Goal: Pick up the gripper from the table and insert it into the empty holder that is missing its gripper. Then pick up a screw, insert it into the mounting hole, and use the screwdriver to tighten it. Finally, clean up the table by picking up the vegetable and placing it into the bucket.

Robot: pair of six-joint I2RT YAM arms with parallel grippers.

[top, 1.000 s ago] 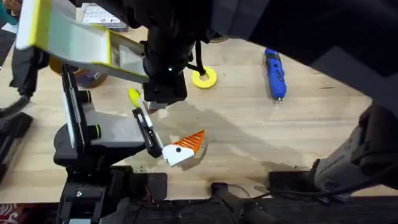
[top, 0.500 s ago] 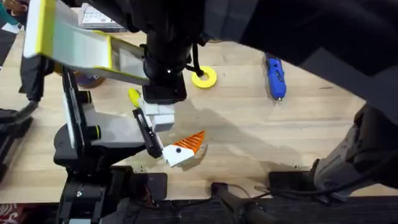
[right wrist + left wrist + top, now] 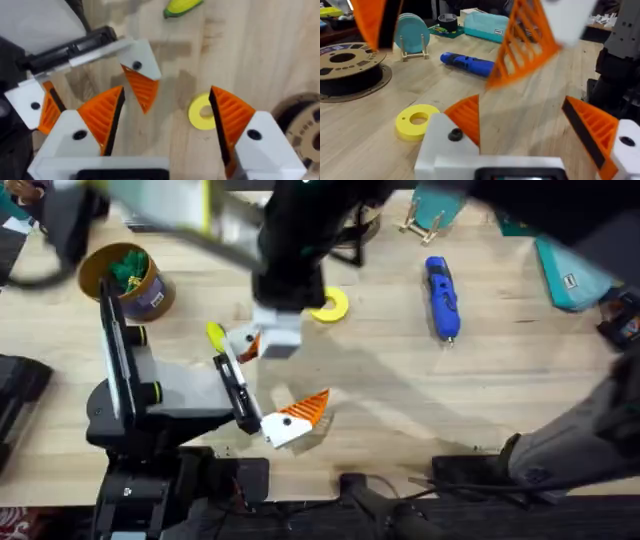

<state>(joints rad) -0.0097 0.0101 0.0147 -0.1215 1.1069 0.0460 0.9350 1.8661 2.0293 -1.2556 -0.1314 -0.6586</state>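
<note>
Judged the step in hand to be the seating of the gripper in the holder. Saw that orange wedge in the right wrist view, hanging just under the white block's dark mounting hole, touching the block but possibly slightly askew. Could not tell whether fully home. Found the right gripper empty, with jaws spread wide, poised above the left gripper. Found that one low by the table, with jaws likewise apart and nothing between them. To do it well, needed to confirm the wedge flush against the block and the hole unobstructed, and to hold the left arm steady before going for a screw. Noted the screwdriver well apart, a yellow ring near the right gripper, the vegetable just beside it, and the bucket beyond.
</note>
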